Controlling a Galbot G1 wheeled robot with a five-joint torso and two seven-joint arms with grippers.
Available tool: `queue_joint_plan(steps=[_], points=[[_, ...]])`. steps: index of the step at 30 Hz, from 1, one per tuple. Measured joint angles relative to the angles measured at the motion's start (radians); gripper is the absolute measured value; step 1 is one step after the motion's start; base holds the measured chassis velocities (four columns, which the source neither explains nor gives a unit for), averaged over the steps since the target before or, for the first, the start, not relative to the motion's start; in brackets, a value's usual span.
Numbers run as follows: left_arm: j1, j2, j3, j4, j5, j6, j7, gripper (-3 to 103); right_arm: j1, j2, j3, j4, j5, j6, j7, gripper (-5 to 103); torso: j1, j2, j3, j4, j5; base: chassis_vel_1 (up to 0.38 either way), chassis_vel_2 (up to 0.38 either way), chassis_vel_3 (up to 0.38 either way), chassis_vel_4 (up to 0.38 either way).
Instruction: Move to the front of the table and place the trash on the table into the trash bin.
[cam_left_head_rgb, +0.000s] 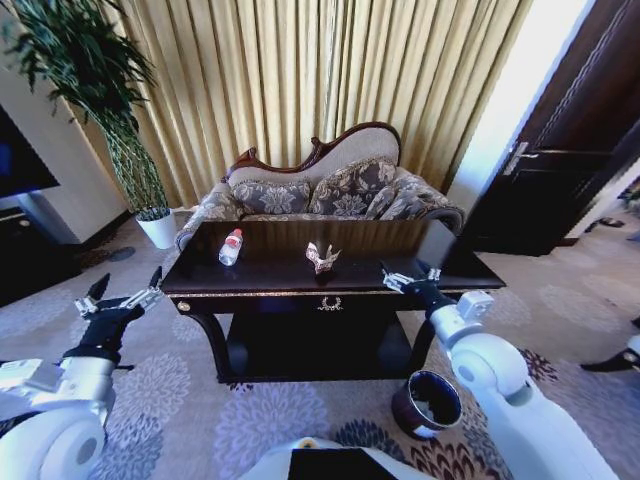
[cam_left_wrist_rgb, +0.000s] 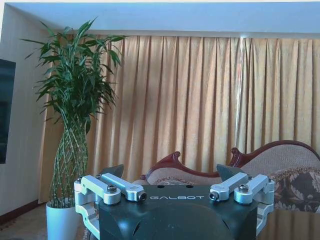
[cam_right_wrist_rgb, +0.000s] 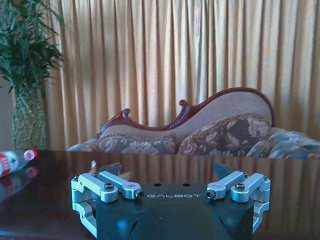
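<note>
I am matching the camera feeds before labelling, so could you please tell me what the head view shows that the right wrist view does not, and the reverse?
The head view alone shows the trash bin on the carpet in front of the table, the crumpled wrapper mid-table, the left gripper open off the table's left end, and the door.

The right wrist view alone gives a close look at the right gripper, open and low over the tabletop.

Both share the bottle, the sofa, the curtains and the plant.

Bottle left of wrapper, apparently
</note>
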Motion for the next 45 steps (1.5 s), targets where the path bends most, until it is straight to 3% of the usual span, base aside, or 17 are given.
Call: queue_joint_plan(steps=[7, 20, 30, 40, 45], points=[[0.007, 0.004, 0.0, 0.0, 0.0, -0.014, 0.0, 100, -0.008, -0.008, -0.067, 0.01, 0.002, -0.028, 0.0, 100, -0.001, 0.0, 0.0, -0.0001, 0.0001, 0.0, 0.0, 0.0, 0.0], [0.014, 0.006, 0.004, 0.0, 0.005, -0.018, 0.001, 100, 0.145, -0.043, -0.279, -0.079, -0.006, -0.045, 0.006, 100, 0.0, 0.0, 0.0, 0.0, 0.0, 0.0, 0.0, 0.0, 0.0], [0.029, 0.002, 0.008, 0.0, 0.02, -0.018, 0.001, 100, 0.252, -0.043, -0.37, -0.16, -0.007, -0.046, 0.014, 100, 0.0, 0.0, 0.0, 0.0, 0.0001, 0.0, 0.0, 0.0, 0.0], [0.029, -0.003, 0.014, 0.0, 0.021, -0.017, 0.002, 100, 0.384, -0.041, -0.474, -0.183, 0.07, -0.086, 0.083, 100, 0.0, 0.0, 0.0, 0.0, 0.0, 0.0, 0.0, 0.0, 0.0], [0.024, -0.002, 0.017, 0.0, 0.022, -0.016, 0.002, 100, 0.493, -0.038, -0.602, -0.199, 0.153, -0.109, 0.225, 100, 0.0, 0.0, 0.0, 0.0001, -0.0002, 0.0, 0.0, 0.0, 0.0]])
